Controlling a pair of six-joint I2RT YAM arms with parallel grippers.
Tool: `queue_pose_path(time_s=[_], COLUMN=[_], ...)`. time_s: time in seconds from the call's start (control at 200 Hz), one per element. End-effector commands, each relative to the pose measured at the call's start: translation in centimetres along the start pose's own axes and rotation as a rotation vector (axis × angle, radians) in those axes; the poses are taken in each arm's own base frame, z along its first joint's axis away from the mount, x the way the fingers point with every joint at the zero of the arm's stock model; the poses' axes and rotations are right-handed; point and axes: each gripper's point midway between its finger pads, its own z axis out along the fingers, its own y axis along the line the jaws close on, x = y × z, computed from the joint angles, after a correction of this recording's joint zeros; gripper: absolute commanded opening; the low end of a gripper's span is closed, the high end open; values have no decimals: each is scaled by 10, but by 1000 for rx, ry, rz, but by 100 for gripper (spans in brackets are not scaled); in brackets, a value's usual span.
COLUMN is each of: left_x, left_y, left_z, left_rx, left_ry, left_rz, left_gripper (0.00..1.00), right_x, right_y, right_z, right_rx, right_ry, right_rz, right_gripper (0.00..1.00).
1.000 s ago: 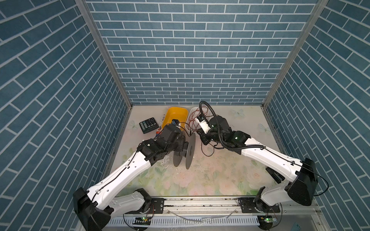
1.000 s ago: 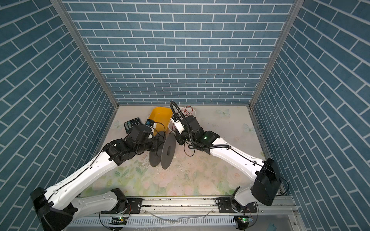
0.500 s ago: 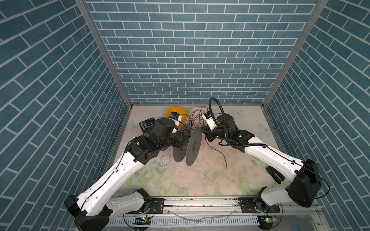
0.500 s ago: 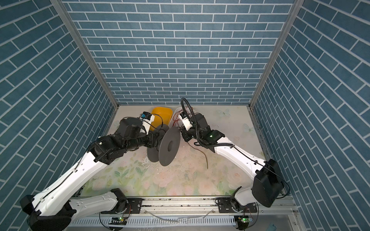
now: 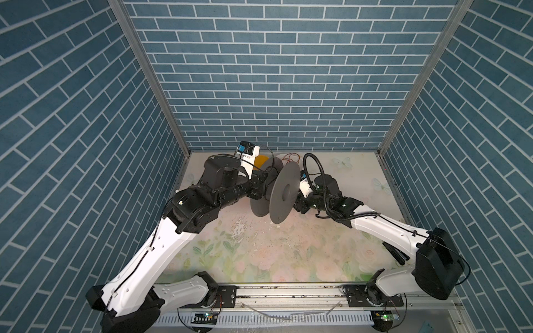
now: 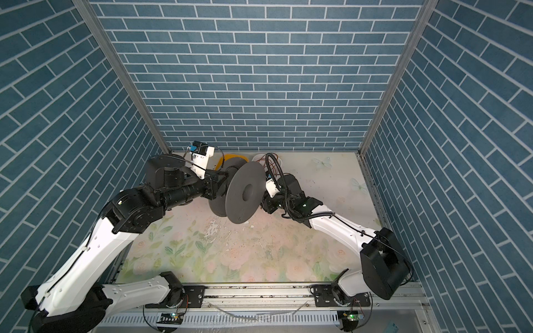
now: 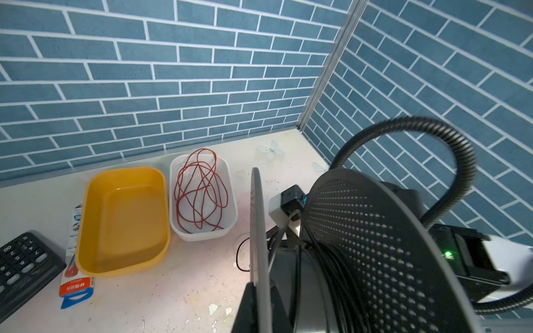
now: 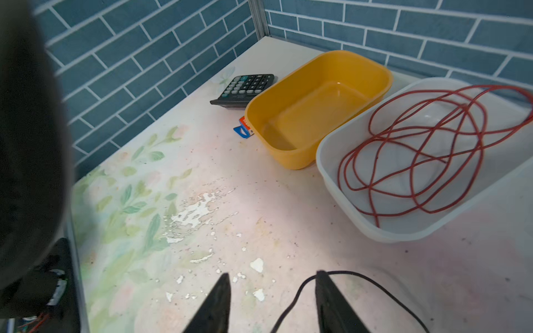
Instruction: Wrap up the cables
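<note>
In both top views the left gripper (image 5: 266, 184) is clamping the rear flange of the grey spool (image 5: 284, 196), which is being held on edge above the table (image 5: 288, 253). The right gripper (image 5: 298, 204) is sitting just beyond the spool's near flange. Its fingers are largely hidden there, so how far apart they are is hard to tell from above. The same holds for the left gripper (image 6: 215, 187), grey spool (image 6: 245, 196) and right gripper (image 6: 266, 206).

In the left wrist view the left gripper (image 7: 259, 291) is pinching the thin flange of the grey spool (image 7: 375, 245) from both sides. The cables (image 7: 334, 276) are lying in black turns on the hub just past those fingers, with a loose loop trailing down to the table.

In the right wrist view the right gripper (image 8: 272, 276) is standing released, its fingers (image 8: 331, 299) well apart. The cables (image 8: 346, 272) are passing between them, draped over one fingertip and gripped by neither.

Winding looks partly done, and the right side seems to be between grasps. The next move likely calls for closing on the slack tail and leading it round the hub between the flanges while the left grip steadies the spool.
</note>
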Motion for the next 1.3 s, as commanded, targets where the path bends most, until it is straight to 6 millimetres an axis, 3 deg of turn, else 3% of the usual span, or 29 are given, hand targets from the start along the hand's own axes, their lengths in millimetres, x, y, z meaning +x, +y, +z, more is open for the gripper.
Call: queue_pose_path(time_s=[0.0, 0.125, 0.235, 0.33, 0.715, 1.035, 1.29], left_x=[-37, -43, -47, -50, -62, -68, -68], left_y=[-15, -15, -14, -14, -15, -11, -13], left_z=[-17, -26, -33, -39, -52, -54, -50], left_rx=[60, 58, 52, 52, 56, 23, 35], left_ry=[-128, -159, -181, -198, -244, -261, -249], left_rz=[0, -6, -14, -22, -43, -54, -58], left_gripper=[0, 0, 0, 0, 0, 0, 0], right_x=[-10, -4, 3, 10, 43, 54, 53], right_y=[14, 17, 17, 16, 19, 11, 25], right_z=[-14, -24, -30, -34, -33, -15, 0], right_rx=[-59, -68, -63, -59, -101, -96, -193], right_ry=[-86, -128, -150, -164, -184, -218, -222], right_rz=[-12, -31, -43, -57, -87, -78, -102], right_gripper=[56, 68, 85, 91, 86, 84, 80])
